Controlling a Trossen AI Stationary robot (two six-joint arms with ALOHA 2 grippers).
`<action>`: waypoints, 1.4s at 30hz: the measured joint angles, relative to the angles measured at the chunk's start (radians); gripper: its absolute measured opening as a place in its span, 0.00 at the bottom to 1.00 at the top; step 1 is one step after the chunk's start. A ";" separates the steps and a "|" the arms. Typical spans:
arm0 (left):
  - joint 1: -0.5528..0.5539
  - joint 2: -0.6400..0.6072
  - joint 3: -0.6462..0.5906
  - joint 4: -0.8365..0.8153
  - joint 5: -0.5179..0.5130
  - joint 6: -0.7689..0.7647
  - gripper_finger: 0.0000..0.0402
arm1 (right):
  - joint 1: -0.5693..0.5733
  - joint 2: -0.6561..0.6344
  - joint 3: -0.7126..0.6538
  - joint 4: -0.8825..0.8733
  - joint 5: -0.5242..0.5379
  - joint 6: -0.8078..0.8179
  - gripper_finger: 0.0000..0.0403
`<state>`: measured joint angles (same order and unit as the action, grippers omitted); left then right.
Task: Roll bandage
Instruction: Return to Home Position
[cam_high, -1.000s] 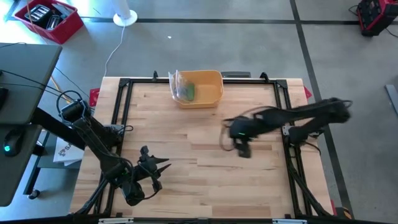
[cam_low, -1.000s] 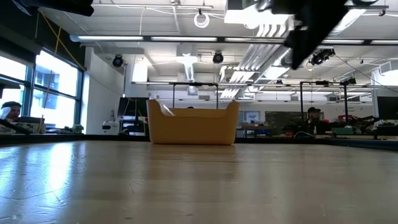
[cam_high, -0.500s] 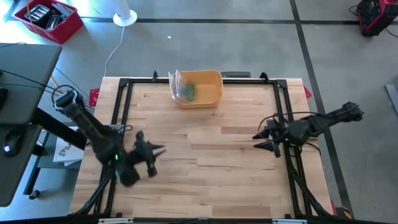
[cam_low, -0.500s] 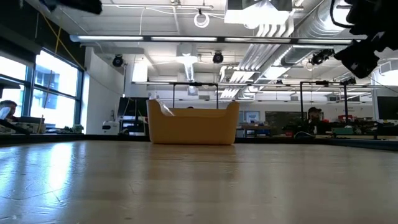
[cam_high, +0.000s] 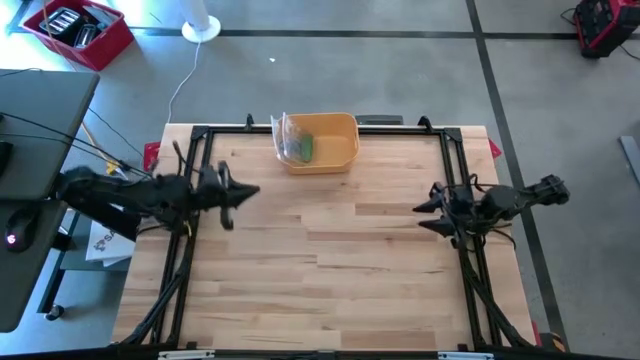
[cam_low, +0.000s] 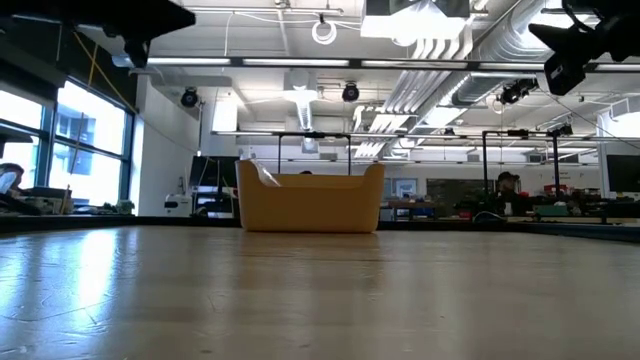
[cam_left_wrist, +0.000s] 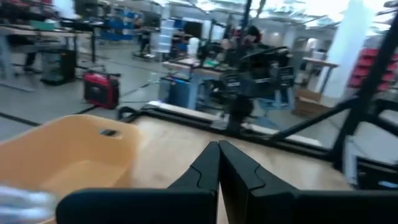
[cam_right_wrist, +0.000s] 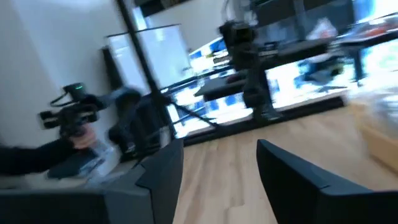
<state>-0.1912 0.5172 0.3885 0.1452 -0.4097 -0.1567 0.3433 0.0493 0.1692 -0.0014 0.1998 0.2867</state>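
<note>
From above, the yellow bin (cam_high: 342, 156) sits far-centre on the surface (cam_high: 330, 265), holding the zip bag (cam_high: 287, 138) with the green bandage (cam_high: 304, 148). The left gripper (cam_high: 250, 190) hangs over the left edge and the right gripper (cam_high: 420, 217) over the right. Level view: the bag's corner tops the bin's rim. Left wrist view: that gripper is narrow, its fingers pressed together. Right wrist view: that gripper is wide.

Bin (cam_high: 338, 152) at table (cam_high: 330, 255) far edge; zip bag (cam_high: 287, 133) inside, bandage (cam_high: 304, 148) seemingly within.
</note>
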 joint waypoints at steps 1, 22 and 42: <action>0.048 -0.036 0.000 -0.042 0.033 0.001 0.00 | -0.003 -0.001 0.000 -0.004 0.024 0.001 0.47; 0.114 -0.484 -0.158 -0.293 0.187 -0.069 0.00 | 0.006 -0.021 -0.119 0.060 -0.078 -0.008 0.04; 0.048 -0.472 -0.377 -0.064 0.336 0.092 0.00 | 0.005 -0.032 -0.160 0.116 -0.223 -0.180 0.00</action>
<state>-0.1436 0.0456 0.0120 0.0807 -0.0737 -0.0645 0.3484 0.0177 0.0093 0.1147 -0.0228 0.1070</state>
